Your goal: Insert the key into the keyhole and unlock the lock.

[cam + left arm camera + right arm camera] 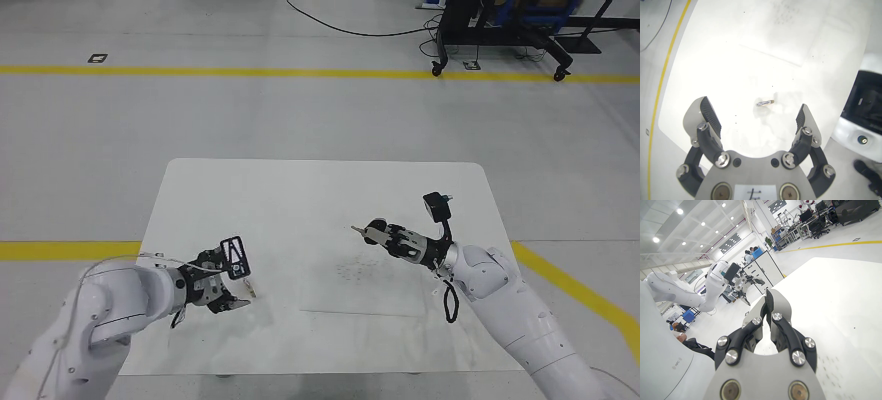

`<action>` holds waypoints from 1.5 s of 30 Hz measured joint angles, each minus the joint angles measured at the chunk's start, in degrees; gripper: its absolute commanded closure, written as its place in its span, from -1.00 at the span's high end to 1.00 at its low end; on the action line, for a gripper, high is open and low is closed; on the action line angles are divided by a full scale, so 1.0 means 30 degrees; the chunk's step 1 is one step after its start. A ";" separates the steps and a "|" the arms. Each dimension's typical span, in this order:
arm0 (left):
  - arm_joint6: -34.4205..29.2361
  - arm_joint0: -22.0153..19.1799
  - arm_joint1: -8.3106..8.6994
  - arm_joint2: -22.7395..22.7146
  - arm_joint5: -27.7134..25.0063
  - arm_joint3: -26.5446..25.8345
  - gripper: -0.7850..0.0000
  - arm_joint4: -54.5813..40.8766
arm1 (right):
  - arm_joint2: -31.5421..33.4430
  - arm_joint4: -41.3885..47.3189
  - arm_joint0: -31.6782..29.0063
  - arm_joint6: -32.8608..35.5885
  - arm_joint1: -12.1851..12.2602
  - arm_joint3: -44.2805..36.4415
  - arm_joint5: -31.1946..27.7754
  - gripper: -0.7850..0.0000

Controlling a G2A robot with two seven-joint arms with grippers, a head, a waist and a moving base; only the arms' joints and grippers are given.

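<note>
Key [354,229]: you see a thin silvery tip pinched in right tool [767,300] | left tool [753,104] spread wide over small silver-brass lock [764,102]

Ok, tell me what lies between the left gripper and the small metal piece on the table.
Nothing. In the left wrist view the metal piece lies on bare table, framed by the open left gripper.

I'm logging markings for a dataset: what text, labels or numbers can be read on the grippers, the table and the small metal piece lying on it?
"左": on the white label at the left gripper's base, its lower part cut off by the picture's edge.
On the small metal piece: an engraved mark, too small to read.
On the table and the right gripper: no text.
</note>
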 measured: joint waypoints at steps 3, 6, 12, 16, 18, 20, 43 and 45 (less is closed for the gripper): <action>0.1776 -0.0712 0.0460 0.1149 -0.1636 0.0848 1.00 0.2423 | 0.0000 0.0000 0.0000 0.0000 0.0000 0.0000 0.0000 -1.00; 0.1817 -0.1639 0.0803 0.2687 -0.1714 0.1403 1.00 0.4106 | 0.0000 0.0000 0.0000 0.0000 0.0000 0.0000 0.0000 -1.00; 0.1846 -0.3762 0.1250 0.5378 -0.1686 0.2711 0.58 0.3455 | 0.0000 0.0000 0.0000 0.0000 0.0000 0.0000 0.0000 -1.00; 0.1791 -0.5037 0.1586 0.6723 -0.1687 0.3511 0.28 0.2969 | 0.0000 0.0000 0.0000 0.0000 0.0000 0.0000 0.0000 -1.00; 0.1783 -0.5628 0.1734 0.7357 -0.1687 0.3961 0.15 0.2986 | 0.0000 0.0000 0.0000 0.0000 0.0000 0.0000 0.0000 -1.00; 0.1783 -0.6103 0.1821 0.7837 -0.1688 0.4342 0.15 0.3030 | 0.0000 0.0000 0.0000 0.0000 0.0000 0.0000 0.0000 -1.00; 0.1786 -1.0323 0.2452 1.2200 -0.1687 0.6820 -1.00 -0.0145 | 0.0000 0.0000 0.0000 0.0000 0.0000 0.0000 0.0000 -1.00; 0.1786 -1.0445 0.2497 1.2351 -0.1687 0.6957 -1.00 -0.0365 | 0.0000 0.0000 0.0000 0.0000 0.0000 0.0000 0.0000 -1.00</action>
